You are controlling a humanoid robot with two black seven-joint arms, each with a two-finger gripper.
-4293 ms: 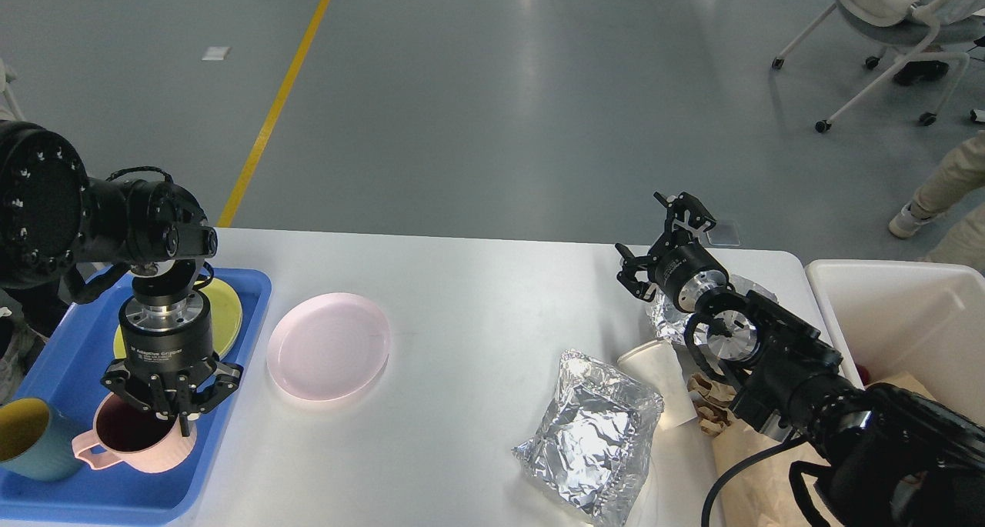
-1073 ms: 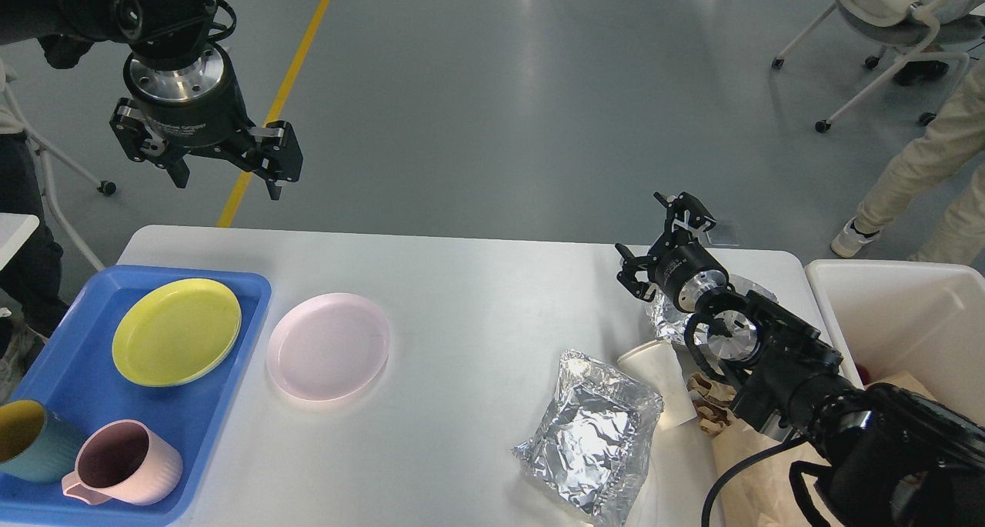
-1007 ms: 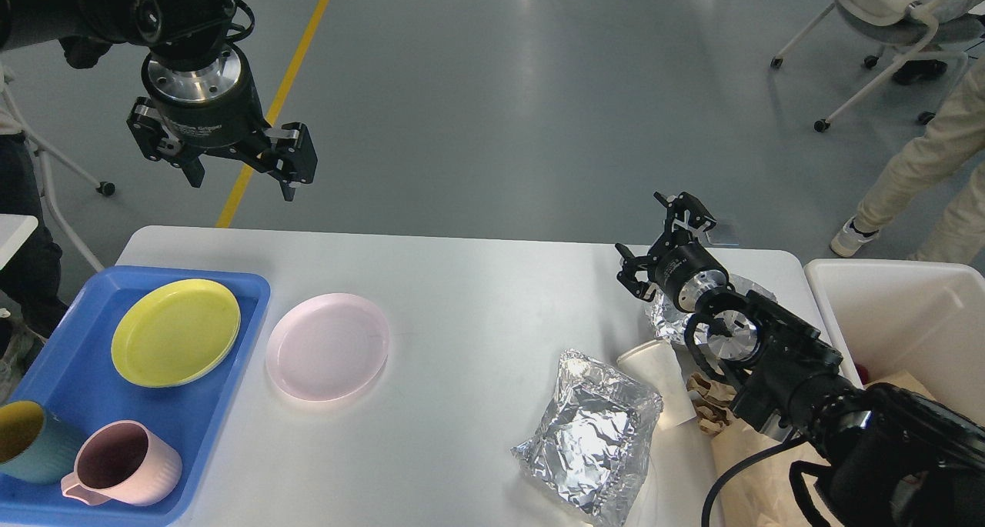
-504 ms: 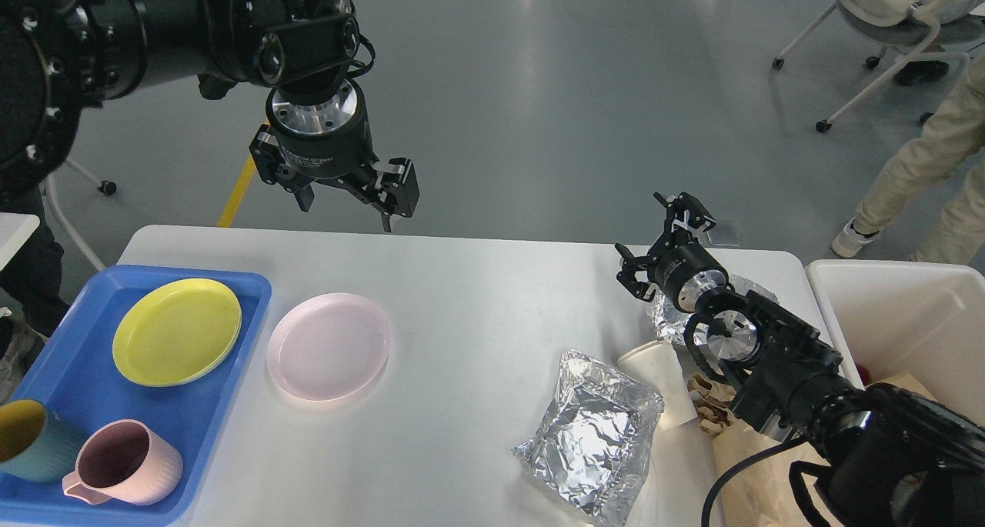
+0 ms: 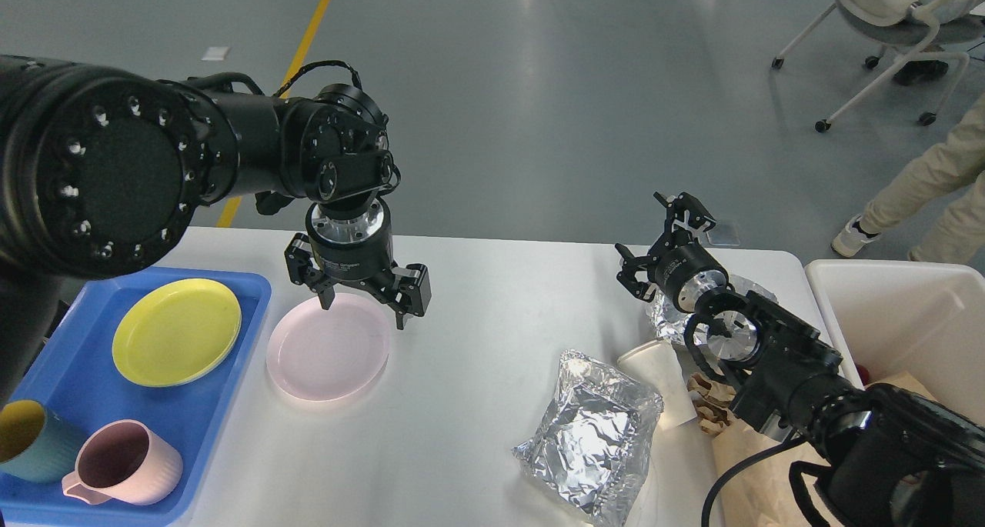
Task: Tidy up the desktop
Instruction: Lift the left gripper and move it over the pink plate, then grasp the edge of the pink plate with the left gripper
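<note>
Pink plate (image 5: 327, 348) under spread left claw (image 5: 362, 311).

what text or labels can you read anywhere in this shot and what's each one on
White print on the black body of the left gripper, below its silver collar: there, but too small and blurred to read.
No readable text on the right gripper, the pink plate, the yellow plate, the two mugs, the blue tray, the foil packet, the paper cup or the white bin.

A tray (image 5: 231, 404) sits at the table's (image 5: 477, 358) left end, holding a plate (image 5: 176, 331) and two cups (image 5: 127, 462). Another plate (image 5: 327, 355) lies just right of it. Foil wrappers (image 5: 592, 442) lie farther right, beside a bin (image 5: 900, 319).
</note>
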